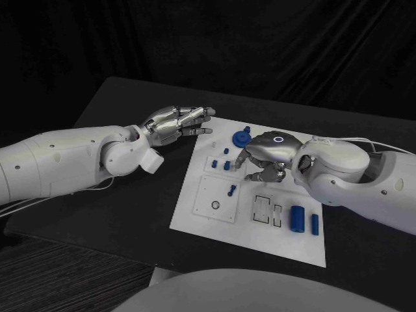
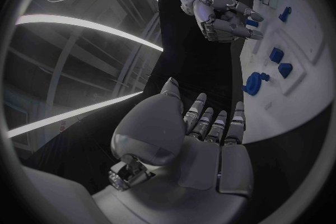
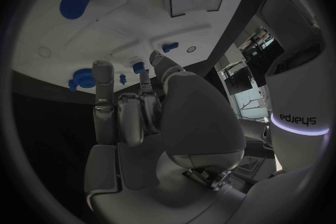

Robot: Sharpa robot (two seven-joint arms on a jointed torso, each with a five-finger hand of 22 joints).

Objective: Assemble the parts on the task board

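The white task board [image 1: 194,214] lies in the middle of the table. On it are a round blue part [image 1: 240,138], small blue parts [image 1: 227,151] and two blue cylinders [image 1: 305,220]. My right hand [image 1: 267,156] hangs over the board's middle with its fingers curled down. Nothing sits between its thumb and fingertips, and it is empty. My left hand [image 1: 178,123] hovers off the board's far left corner with its fingers spread and nothing in it. Seen from the left wrist, the left hand [image 2: 203,140] faces the round part [image 2: 255,81].
The board has framed rectangular recesses [image 1: 267,208] near its front and a square plate with a ring [image 1: 216,205] at its left. Bare black table [image 1: 123,208] lies to the board's left. The table's front edge runs close below the board.
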